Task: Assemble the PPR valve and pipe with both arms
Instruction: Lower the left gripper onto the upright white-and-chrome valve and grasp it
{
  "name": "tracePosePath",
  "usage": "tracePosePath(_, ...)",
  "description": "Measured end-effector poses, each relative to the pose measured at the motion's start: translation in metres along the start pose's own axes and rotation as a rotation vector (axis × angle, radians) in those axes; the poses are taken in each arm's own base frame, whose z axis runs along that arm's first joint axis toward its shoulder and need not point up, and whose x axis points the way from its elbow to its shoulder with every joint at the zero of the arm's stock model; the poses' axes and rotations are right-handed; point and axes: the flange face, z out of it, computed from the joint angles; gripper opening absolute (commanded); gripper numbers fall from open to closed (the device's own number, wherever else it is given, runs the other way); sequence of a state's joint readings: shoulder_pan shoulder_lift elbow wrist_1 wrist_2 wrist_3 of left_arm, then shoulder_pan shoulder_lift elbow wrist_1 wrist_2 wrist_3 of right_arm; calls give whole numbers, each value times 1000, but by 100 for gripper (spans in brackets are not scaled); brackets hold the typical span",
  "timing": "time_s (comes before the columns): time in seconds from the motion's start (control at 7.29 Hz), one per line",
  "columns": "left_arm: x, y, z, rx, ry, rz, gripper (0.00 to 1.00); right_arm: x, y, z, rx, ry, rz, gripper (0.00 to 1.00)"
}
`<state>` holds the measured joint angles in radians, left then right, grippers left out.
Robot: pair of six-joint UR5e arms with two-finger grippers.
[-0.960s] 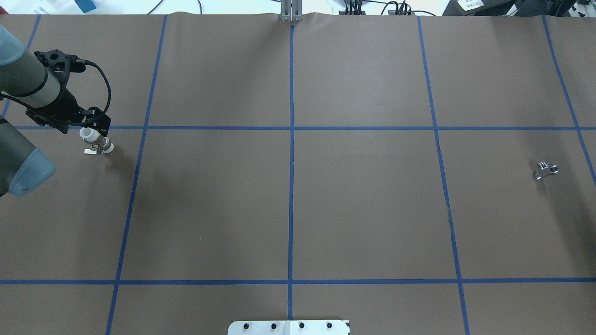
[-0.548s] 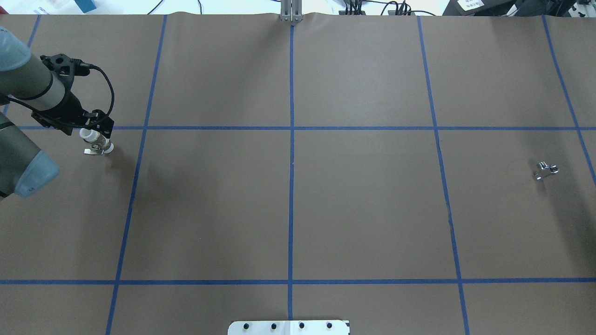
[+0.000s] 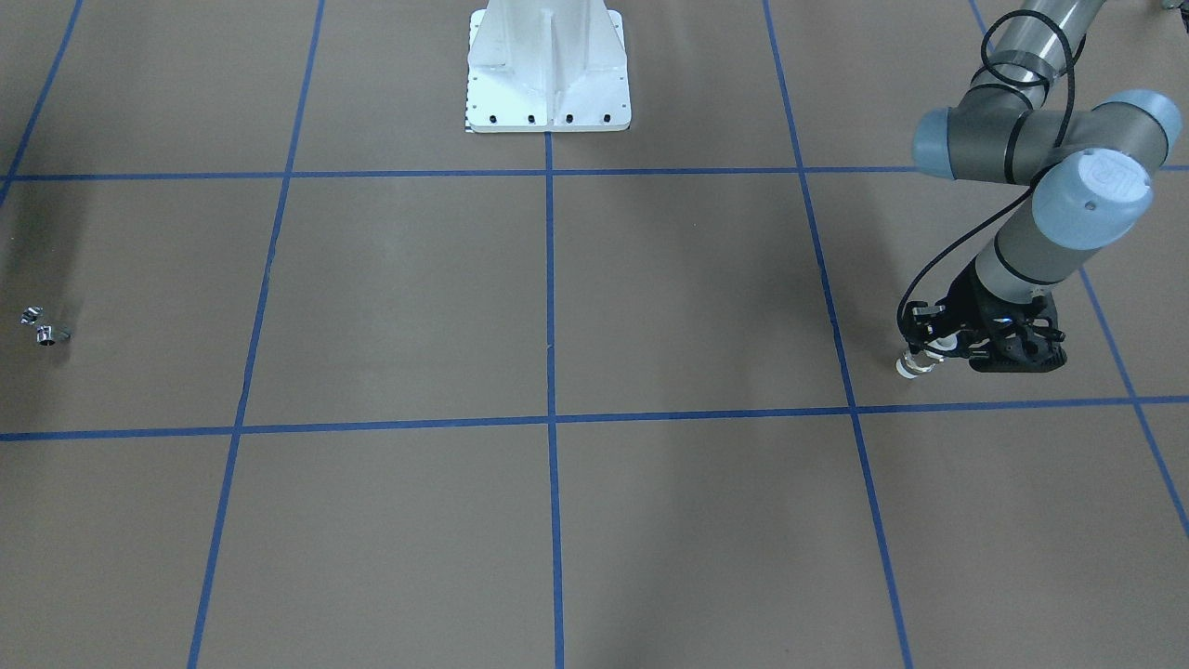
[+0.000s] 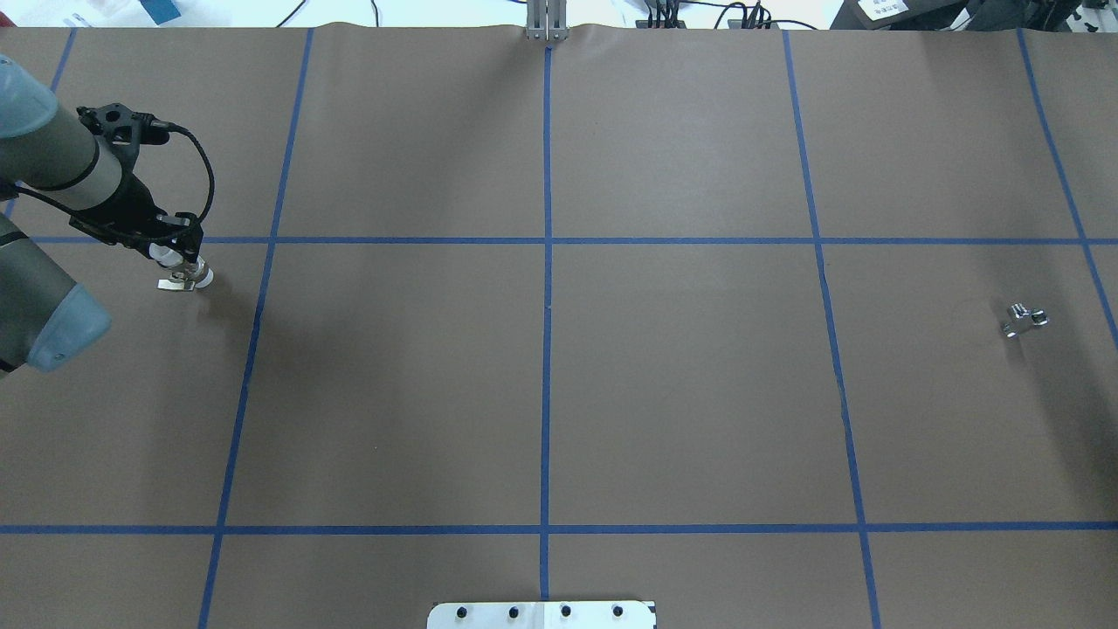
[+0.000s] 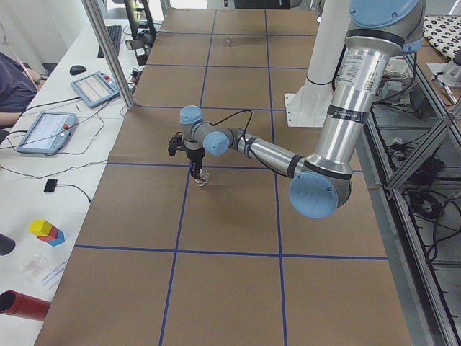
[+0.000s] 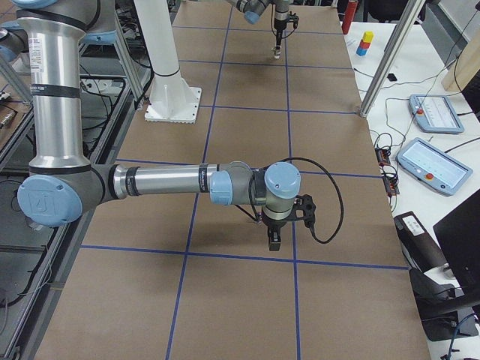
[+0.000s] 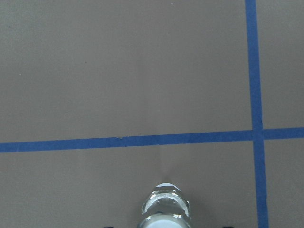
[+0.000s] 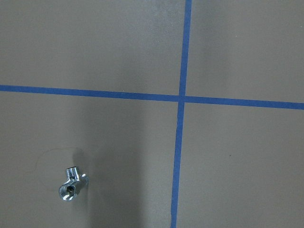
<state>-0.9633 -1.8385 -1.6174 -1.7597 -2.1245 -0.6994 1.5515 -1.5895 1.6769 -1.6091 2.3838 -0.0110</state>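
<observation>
The PPR valve [image 4: 185, 273] lies on the brown table at the far left, white ends and grey lever showing; it also appears as the valve [image 3: 915, 364] and the valve [image 5: 204, 179]. My left gripper [image 4: 177, 252] hangs straight over its upper end, fingers low on either side of it, closing. In the left wrist view the valve [image 7: 164, 209] fills the bottom edge. The chrome pipe [image 4: 1022, 321] lies alone at the far right, also seen as the pipe [image 3: 42, 327] and the pipe [image 8: 71, 185]. My right gripper [image 6: 274, 241] points down near it; I cannot tell its state.
Blue tape lines divide the table into squares. The white robot base [image 3: 548, 84] stands at the middle of the robot's edge. A metal post [image 4: 546, 22] rises at the far edge. Tablets [image 5: 94, 88] and coloured blocks [image 5: 47, 231] lie on the side bench.
My left gripper has slid down and slightly right, now covering the valve's upper white end. Valve and pipe have stayed where they were.
</observation>
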Motion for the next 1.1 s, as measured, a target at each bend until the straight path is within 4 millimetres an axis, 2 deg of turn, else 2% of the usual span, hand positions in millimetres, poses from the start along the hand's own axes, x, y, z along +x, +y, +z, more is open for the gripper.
tracePosePath(0.27, 1, 2, -3, -1, 4, 5, 0, 0, 0, 0, 0, 0, 1, 99)
tracePosePath(0.55, 14, 2, -18, -7, 15, 4, 0, 0, -1, 0, 0, -1, 1, 99)
tracePosePath(0.82, 57, -18, -51, -23, 11, -13, 0, -4, -3, -3, 5, -15, -3, 99)
tracePosePath(1.1, 127, -37, -94, -44, 10, -47, 0, -3, -2, -2, 4, -16, -2, 99)
